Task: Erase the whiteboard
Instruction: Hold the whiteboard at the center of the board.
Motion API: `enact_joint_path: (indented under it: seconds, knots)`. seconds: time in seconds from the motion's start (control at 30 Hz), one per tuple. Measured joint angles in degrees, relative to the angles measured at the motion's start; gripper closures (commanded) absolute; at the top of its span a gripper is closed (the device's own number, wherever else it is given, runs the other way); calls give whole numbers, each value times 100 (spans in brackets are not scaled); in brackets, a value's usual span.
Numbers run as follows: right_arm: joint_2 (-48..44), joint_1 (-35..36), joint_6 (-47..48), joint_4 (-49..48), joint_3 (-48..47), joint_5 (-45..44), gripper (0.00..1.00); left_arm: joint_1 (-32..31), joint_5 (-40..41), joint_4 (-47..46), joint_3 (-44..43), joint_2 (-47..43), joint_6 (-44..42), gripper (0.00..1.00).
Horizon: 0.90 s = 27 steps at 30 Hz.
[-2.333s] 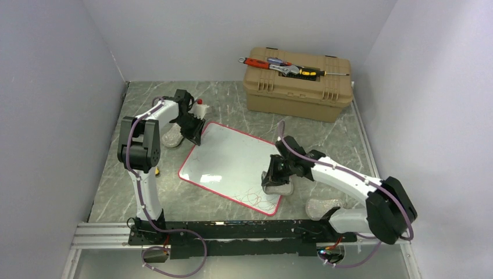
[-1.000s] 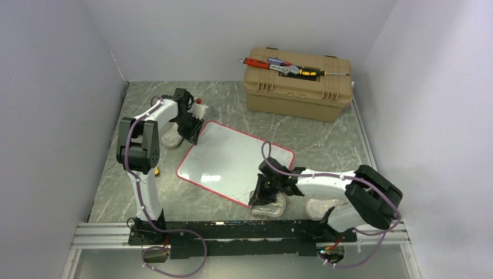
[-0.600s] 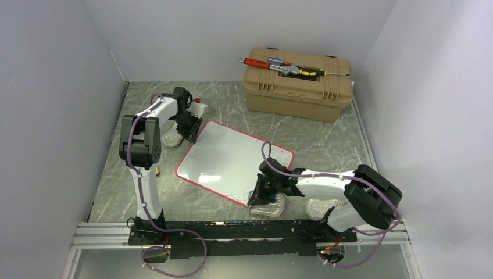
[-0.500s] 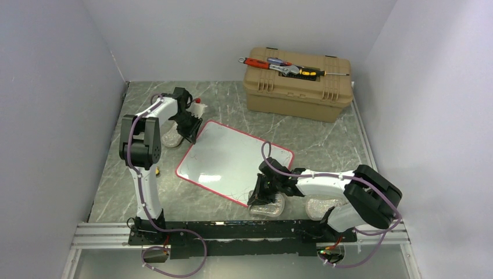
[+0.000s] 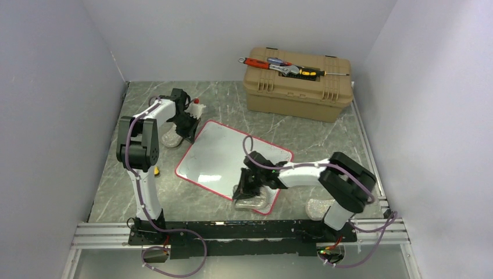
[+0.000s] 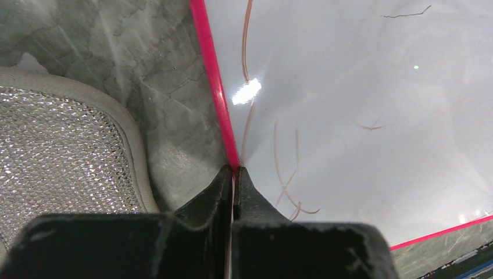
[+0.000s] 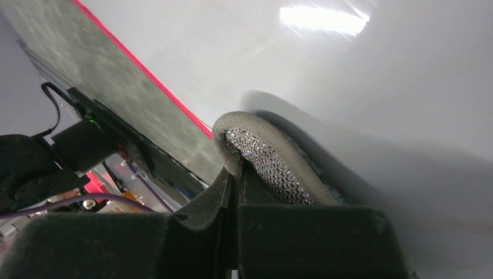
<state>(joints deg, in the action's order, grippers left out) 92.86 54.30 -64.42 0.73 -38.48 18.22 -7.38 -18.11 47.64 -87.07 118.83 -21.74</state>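
The whiteboard [image 5: 224,157] lies flat and skewed at the centre of the marbled surface [image 5: 325,145], with the tan toolbox [image 5: 298,84] well apart at 1 o'clock. The left claw [image 6: 234,174] is closed on the thin red rim at the board's 10 o'clock edge, apparently to pin it. The right claw [image 7: 235,180] is clamped on a mesh scouring pad [image 7: 264,157], which it presses onto the board near the 5 o'clock edge. Thin pen scribbles [image 6: 285,168] show just beside the left claw, so the wiping is probably not finished. The hold on the rim looks slight: a hard sideways stroke could swivel the board about that point or pull it free. The pad sits close to the near rim and could catch on it or slide off onto the surface. Reaching the scribbles brings the right arm near the left claw, so the two could knock together.
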Motion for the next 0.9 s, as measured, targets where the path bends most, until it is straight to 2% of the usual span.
enact_joint_path:
  seconds: [0.1, 0.2, 0.3, 0.5, 0.57, 0.73, 0.9]
  knots:
    - [503, 92, 125, -168, -555, 39, 100, 0, 11, -9, 7, -7, 4, 96]
    - [605, 133, 168, -363, -619, -4, 100, -13, 57, -11, 7, -7, 20, 96]
    - [332, 131, 151, -549, -258, -179, 100, -31, 111, -13, 4, -7, 44, 96]
    - [-833, -74, 92, -448, 883, -317, 100, -48, 153, -48, 33, -28, 63, 96]
    - [-822, -96, 83, -476, 914, -280, 100, -48, 151, -48, 31, -28, 61, 96]
    - [-31, -48, 157, -435, 225, 33, 100, -50, 151, -46, 33, -28, 61, 96]
    - [1163, 133, 461, -380, -1207, 332, 100, -70, 192, -52, 39, -37, 61, 96]
